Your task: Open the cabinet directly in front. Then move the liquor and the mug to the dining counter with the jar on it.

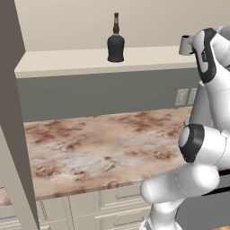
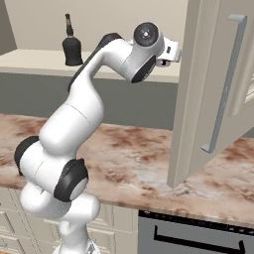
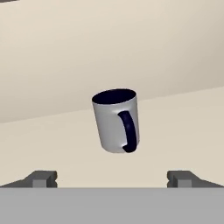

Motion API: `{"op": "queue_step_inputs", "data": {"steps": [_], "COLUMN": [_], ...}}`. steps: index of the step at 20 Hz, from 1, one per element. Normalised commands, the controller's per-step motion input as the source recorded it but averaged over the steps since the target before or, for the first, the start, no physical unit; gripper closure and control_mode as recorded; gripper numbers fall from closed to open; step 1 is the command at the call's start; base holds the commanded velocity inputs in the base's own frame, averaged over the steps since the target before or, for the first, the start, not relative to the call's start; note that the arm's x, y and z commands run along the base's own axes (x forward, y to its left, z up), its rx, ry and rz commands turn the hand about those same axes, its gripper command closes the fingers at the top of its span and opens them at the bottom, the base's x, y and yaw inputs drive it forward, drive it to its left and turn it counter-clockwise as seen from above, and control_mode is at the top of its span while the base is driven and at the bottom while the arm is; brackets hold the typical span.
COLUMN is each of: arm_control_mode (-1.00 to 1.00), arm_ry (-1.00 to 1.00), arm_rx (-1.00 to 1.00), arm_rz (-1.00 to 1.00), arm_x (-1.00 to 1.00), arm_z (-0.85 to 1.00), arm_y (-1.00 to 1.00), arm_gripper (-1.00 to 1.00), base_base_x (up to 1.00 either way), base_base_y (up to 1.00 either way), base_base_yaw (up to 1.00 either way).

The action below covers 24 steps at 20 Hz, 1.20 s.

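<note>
The cabinet stands open, with its left door (image 1: 11, 112) and its right door (image 2: 218, 94) swung out toward me. On the cream shelf (image 1: 67, 60) the near-black liquor (image 1: 116, 42) (image 2: 72, 47) stands upright. The grey mug (image 3: 117, 122) with its navy inside sits further right on the shelf, its handle facing me. In the left base view the mug (image 1: 184, 45) peeks out behind my arm. My gripper (image 3: 113, 179) is open, a short way in front of the mug, and holds nothing. The dining counter and the jar are out of view.
A narrow marble countertop (image 1: 90, 148) over cream drawers (image 1: 117, 202) runs below the shelf. The right door's long grey handle (image 2: 225, 84) hangs over it, close to my arm. Wall outlets (image 1: 182, 96) sit on the grey backsplash. A dark appliance front (image 2: 198, 233) is lower right.
</note>
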Motion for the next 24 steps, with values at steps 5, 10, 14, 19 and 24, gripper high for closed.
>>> {"op": "queue_step_inputs", "data": {"steps": [5, 10, 14, 19, 24], "arm_control_mode": [-1.00, -1.00, -1.00, -1.00, -1.00], "arm_ry": [0.00, 0.00, 0.00, 0.01, 0.01], "arm_rx": [0.00, 0.00, 0.00, -0.01, -0.02], "arm_rz": [0.00, 0.01, 0.02, 0.03, 0.03], "arm_x": [0.33, 0.33, 0.24, 0.15, 0.13], "arm_z": [-0.02, -0.01, -0.01, -0.16, -0.22], "arm_y": [-0.34, -0.05, 0.00, 0.00, 0.00], "arm_gripper": [-1.00, -1.00, -1.00, -1.00, -1.00], "base_base_x": [0.00, 0.00, 0.00, 0.00, 0.00], "base_base_y": [0.00, 0.00, 0.00, 0.00, 0.00], "base_base_yaw": [0.00, 0.00, 0.00, 0.00, 0.00]}}
